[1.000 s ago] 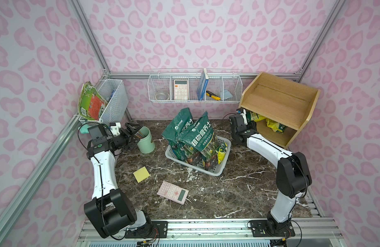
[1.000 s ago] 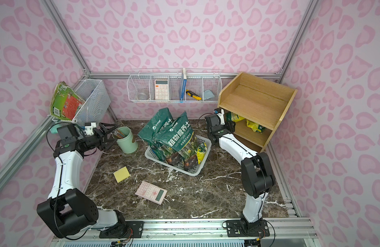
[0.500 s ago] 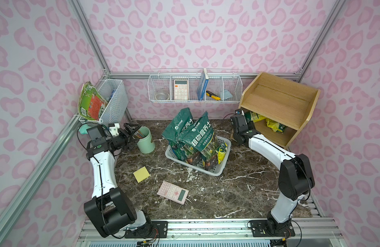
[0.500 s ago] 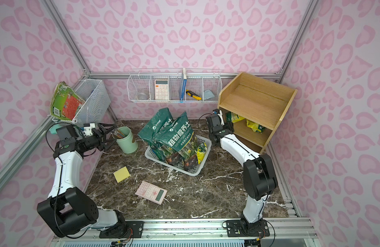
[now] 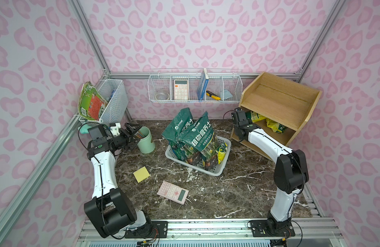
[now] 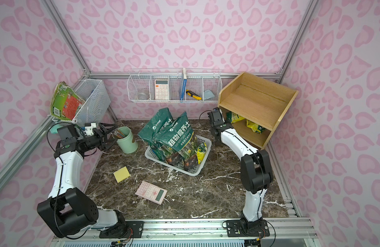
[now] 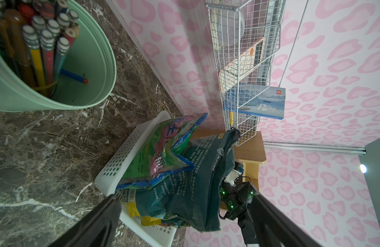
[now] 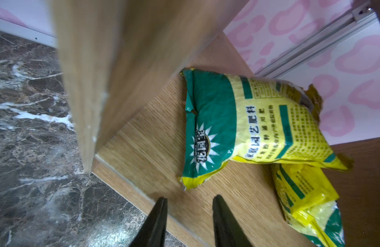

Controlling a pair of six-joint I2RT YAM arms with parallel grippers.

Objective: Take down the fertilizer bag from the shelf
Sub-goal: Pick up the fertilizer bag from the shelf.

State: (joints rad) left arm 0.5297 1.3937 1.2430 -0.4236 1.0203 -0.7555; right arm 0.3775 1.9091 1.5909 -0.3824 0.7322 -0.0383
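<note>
In both top views the shelf (image 5: 279, 100) (image 6: 255, 100) stands in the right rear corner. The right arm reaches to its lowest tier, and the wrist hides the fingers. Only the right wrist view shows the right gripper (image 8: 189, 197): jaws parted, nothing between them, over the front edge of the bottom board. The fertilizer bag (image 8: 238, 128) (image 5: 256, 116), yellow and green, lies flat on that board just ahead of the tips. It does not touch them. It lies near the side panel, with a second bag (image 8: 302, 203) beside it. The left gripper (image 5: 136, 134) is spread wide and empty next to the cup (image 5: 146, 141).
</note>
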